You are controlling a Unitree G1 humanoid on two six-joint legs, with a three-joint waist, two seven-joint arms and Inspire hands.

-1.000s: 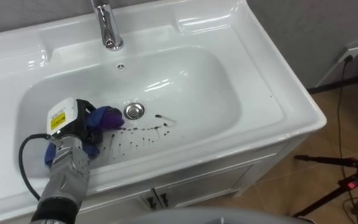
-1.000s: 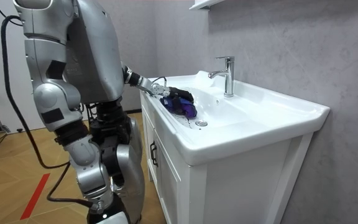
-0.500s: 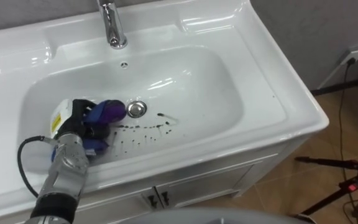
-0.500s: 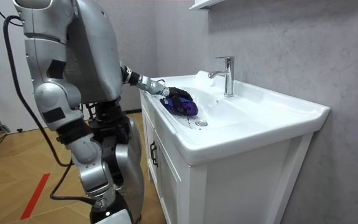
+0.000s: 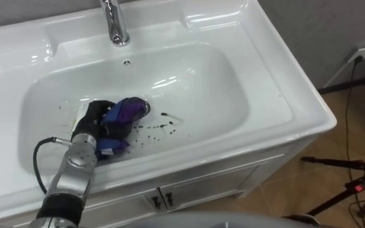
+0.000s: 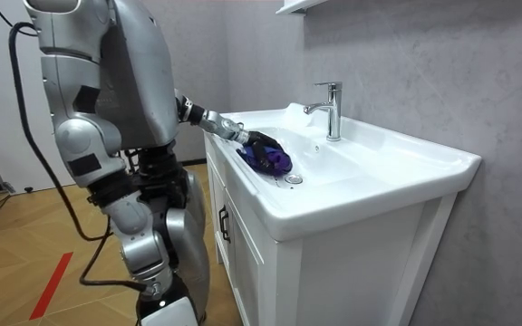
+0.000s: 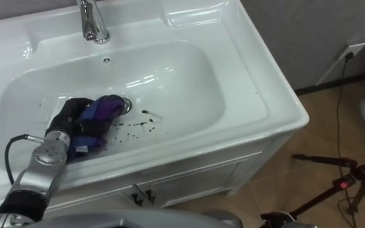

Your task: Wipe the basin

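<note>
A white basin (image 5: pixel 266 81) is set in a white cabinet top, with a chrome faucet (image 5: pixel 114 25) at its back edge. My left hand (image 5: pixel 92 120) reaches into the bowl from the lower left, fingers curled round a crumpled blue and purple cloth (image 5: pixel 125 112). The cloth lies on the basin floor against the drain's left edge. Dark specks (image 5: pixel 155 126) dot the bottom just right of the cloth, and a few more specks (image 5: pixel 68 105) show to the hand's left. In the room view I stand at the cabinet's side with the left hand (image 6: pixel 246 139) on the cloth (image 6: pixel 272 161).
Cabinet doors with small handles (image 5: pixel 159 201) sit below the basin's front rim. To the right is wooden floor with a black tripod (image 5: pixel 344 183) and a cable running from a wall socket (image 5: pixel 360 54).
My left hand has pushed the cloth rightwards along the basin floor, from left of the drain up to its edge. Some specks left of the drain are now covered.
</note>
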